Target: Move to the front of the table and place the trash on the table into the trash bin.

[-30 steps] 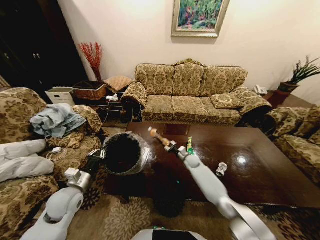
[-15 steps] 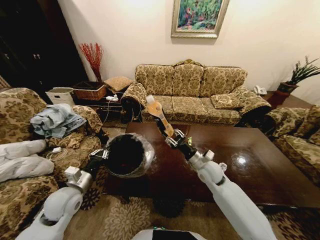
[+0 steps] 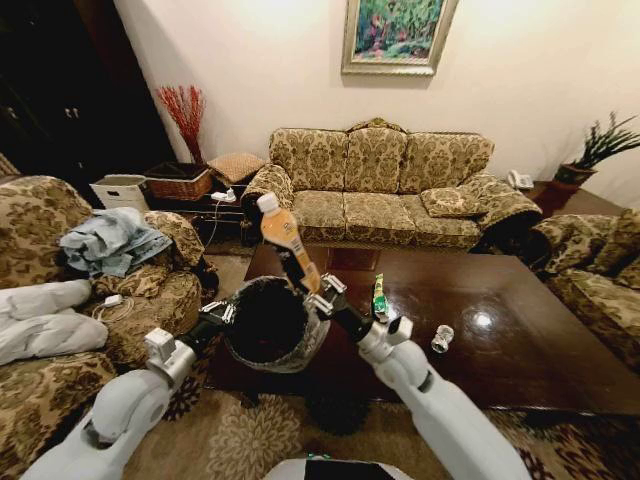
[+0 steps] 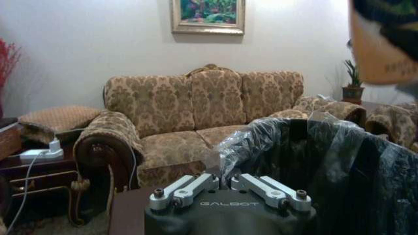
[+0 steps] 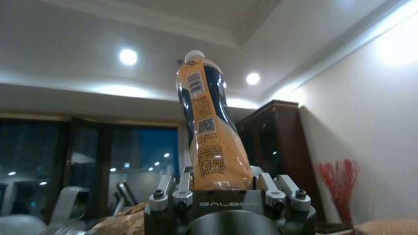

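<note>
Across the middle of our head view stretches the table (image 3: 500, 340), dark and glossy, with the sofa behind it. At its near left corner, about eight o'clock from the table's centre, we hold the trash bin (image 3: 268, 325) off the floor with our left gripper (image 3: 222, 313), whose fingers are closed on the lined rim; the left wrist view shows the same grip, the liner bag (image 4: 274, 142) bunched just past the fingers.

Our right gripper (image 3: 316, 300) sits at the bin's rim on the three o'clock side, clamped on the base of the orange bottle (image 3: 285, 240). The bottle's long axis runs up and away toward eleven o'clock, white cap highest, so its body leans above the bin's mouth. The right wrist view confirms the hold at the bottom end, cap pointing away from the claw.

We judge the bin's opening lies directly beneath and at nine o'clock of the claw, so the drop turns on that alignment.

On the tabletop, a green tube (image 3: 380, 296) lies near three o'clock of the right gripper, and a silver-white can (image 3: 442, 338) rests farther out at three o'clock.
</note>
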Robot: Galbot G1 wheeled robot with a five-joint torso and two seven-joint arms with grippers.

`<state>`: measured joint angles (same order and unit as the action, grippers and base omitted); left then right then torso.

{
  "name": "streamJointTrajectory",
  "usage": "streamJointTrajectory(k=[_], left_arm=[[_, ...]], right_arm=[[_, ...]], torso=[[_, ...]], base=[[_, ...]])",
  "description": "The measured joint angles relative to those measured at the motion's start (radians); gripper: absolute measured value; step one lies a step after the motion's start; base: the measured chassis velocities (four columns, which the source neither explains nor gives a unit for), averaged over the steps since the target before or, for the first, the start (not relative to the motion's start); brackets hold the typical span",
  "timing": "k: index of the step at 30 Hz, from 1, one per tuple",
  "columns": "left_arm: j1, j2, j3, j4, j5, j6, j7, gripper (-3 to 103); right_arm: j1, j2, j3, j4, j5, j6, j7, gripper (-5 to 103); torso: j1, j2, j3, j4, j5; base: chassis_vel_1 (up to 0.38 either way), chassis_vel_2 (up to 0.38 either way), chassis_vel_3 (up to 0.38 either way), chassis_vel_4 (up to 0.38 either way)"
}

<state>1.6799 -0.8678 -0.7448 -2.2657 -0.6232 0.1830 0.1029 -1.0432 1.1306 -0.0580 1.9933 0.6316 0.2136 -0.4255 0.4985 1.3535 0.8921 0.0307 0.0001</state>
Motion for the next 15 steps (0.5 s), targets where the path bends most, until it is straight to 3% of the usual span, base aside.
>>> streamJointTrajectory(k=[4,9,11,13,14,15], left_arm=[[-0.006,0.011,-0.001,0.019,0.007,0.0,-0.002,4],[-0.016,0.01,-0.013,0.068,0.069,0.0,-0.027,4],[-0.025,0.009,-0.02,0.088,0.105,0.0,-0.046,4],[-0.042,0.008,-0.032,0.112,0.154,0.004,-0.065,4],[-0.05,0.008,-0.036,0.121,0.171,0.004,-0.069,4],[-0.05,0.008,-0.036,0.121,0.171,0.004,-0.069,4]], right_arm=[[0.0,0.006,-0.017,-0.002,-0.01,0.003,0.0,44],[0.015,-0.046,0.065,0.065,-0.102,0.033,0.019,44],[0.033,-0.101,0.132,0.097,-0.19,0.066,0.023,44],[0.05,-0.21,0.265,0.141,-0.29,0.098,0.027,44],[0.043,-0.258,0.314,0.157,-0.302,0.097,0.03,44],[0.043,-0.258,0.314,0.157,-0.302,0.097,0.03,44]], torso=[[0.0,0.0,0.0,0.0001,-0.0001],[0.0,0.0,0.0,-0.0001,0.0],[0.0,0.0,0.0,0.0001,0.0],[0.0,0.0,0.0,0.0002,-0.0001],[0.0,0.0,0.0,0.0001,0.0001],[0.0,0.0,0.0,0.0001,0.0001]], base=[[0.0,0.0,0.0,0.0],[0.0,0.0,0.0,0.0],[0.0,0.0,0.0,0.0],[0.0,0.0,0.0,0.0],[0.0,0.0,0.0,0.0],[0.0,0.0,0.0,0.0]])
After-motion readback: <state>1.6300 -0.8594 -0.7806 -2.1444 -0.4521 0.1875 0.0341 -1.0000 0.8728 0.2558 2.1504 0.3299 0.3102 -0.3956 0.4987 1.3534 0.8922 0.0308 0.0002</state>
